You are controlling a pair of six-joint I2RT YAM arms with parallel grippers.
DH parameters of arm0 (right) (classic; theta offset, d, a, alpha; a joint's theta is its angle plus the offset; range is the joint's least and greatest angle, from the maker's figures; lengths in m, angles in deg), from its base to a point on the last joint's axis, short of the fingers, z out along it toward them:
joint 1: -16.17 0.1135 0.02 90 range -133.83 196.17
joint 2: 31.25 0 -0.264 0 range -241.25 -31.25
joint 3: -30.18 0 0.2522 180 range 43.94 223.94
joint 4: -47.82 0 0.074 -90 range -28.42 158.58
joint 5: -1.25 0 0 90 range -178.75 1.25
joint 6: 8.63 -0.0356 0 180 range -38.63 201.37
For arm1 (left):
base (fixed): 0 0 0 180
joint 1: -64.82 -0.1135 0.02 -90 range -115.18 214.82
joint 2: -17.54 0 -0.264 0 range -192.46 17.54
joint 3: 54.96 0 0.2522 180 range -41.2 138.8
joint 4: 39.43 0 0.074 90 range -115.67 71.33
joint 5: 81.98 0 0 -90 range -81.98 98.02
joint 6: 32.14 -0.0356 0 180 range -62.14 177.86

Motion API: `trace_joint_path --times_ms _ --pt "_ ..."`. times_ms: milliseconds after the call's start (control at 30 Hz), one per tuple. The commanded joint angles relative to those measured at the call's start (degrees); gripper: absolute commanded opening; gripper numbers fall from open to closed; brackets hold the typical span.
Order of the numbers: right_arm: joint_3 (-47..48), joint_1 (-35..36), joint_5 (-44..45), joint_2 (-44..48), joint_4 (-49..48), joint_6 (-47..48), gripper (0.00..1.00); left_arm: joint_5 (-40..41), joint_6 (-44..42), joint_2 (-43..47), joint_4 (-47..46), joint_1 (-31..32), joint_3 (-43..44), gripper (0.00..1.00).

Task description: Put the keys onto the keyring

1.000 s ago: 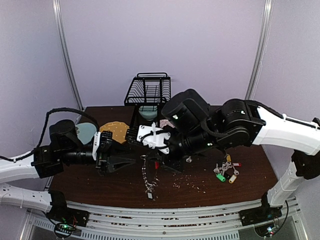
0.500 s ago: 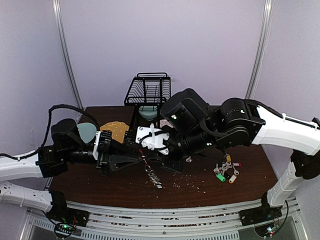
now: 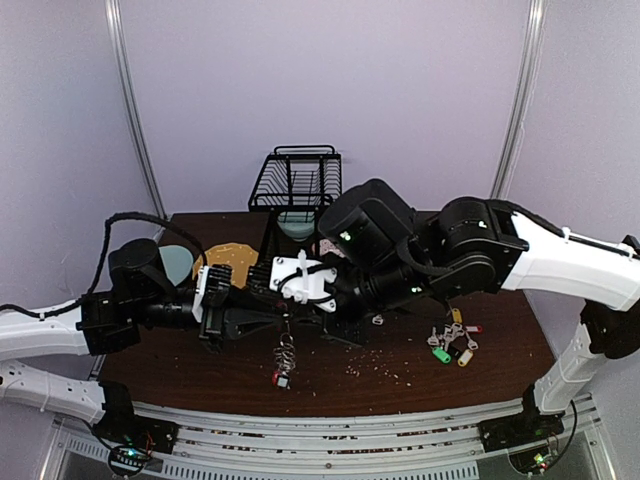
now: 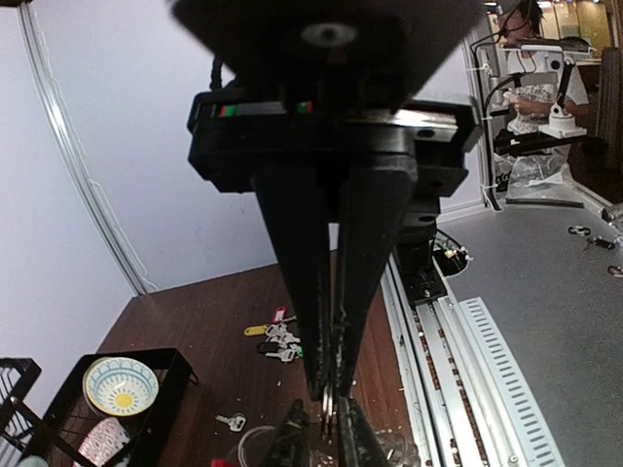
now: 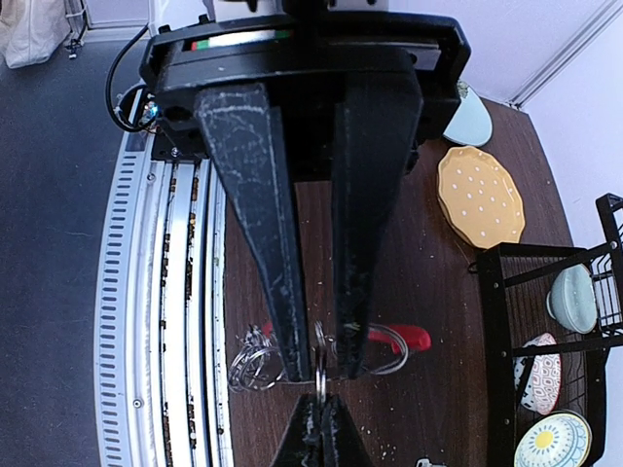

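Note:
The keyring (image 5: 384, 342) is a large metal ring with one arc sleeved in red. The keys (image 5: 248, 358) bunch at its left end. In the top view the keys (image 3: 284, 358) dangle over the front of the table (image 3: 500, 350) with a red tag lowest. My left gripper (image 4: 328, 399) is shut on a thin edge-on ring of the keyring. From the top it (image 3: 277, 322) reaches in from the left. My right gripper (image 5: 324, 375) is open, its fingers (image 5: 280, 282) either side of that ring, tip to tip with the left gripper. From the top it (image 3: 300, 310) sits mid-table.
A bunch of keys with green, yellow and black tags (image 3: 452, 345) lies at the right. A lone small key (image 3: 377, 320) lies mid-table. A black dish rack (image 3: 295, 185) with bowls stands at the back, a yellow plate (image 3: 228, 258) and a teal plate (image 3: 178, 262) back left. Crumbs dot the front.
The dangling keys have swung from right to left and now hang straighter under the grippers. My left arm has pushed a little to the right. The right arm has barely moved.

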Motion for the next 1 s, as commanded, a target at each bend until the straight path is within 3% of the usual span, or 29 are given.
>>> trace_joint_path --times_ms 0,167,233,367,433,700,967 --pt "2.3 0.5 -0.3 -0.3 -1.2 0.5 0.00 2.2 -1.8 -0.6 1.1 0.4 1.2 0.16" --pt "2.5 0.6 -0.5 -0.5 -1.2 0.5 0.00 2.5 -2.3 -0.3 1.3 0.6 1.3 0.14" --pt "2.5 0.6 -0.6 -0.6 -1.1 0.6 0.00 2.6 -2.3 0.1 0.9 0.7 1.3 0.00" --pt "2.4 0.6 -0.9 -0.4 -1.5 0.6 0.00 2.2 -1.7 1.0 -1.1 0.7 0.3 0.00" --pt "0.7 0.6 -0.8 1.7 -3.6 0.2 0.08 2.0 0.1 1.7 -3.8 0.7 -0.8 0.00" --pt "-27.0 -1.0 -13.5 17.7 -35.4 1.3 0.25 -2.8 19.6 2.8 -39.4 0.7 -12.8 0.00" --pt "-32.8 -1.3 -18.3 16.5 -49.3 0.0 0.26 -5.6 23.4 0.8 -50.0 0.6 -14.7 0.00"
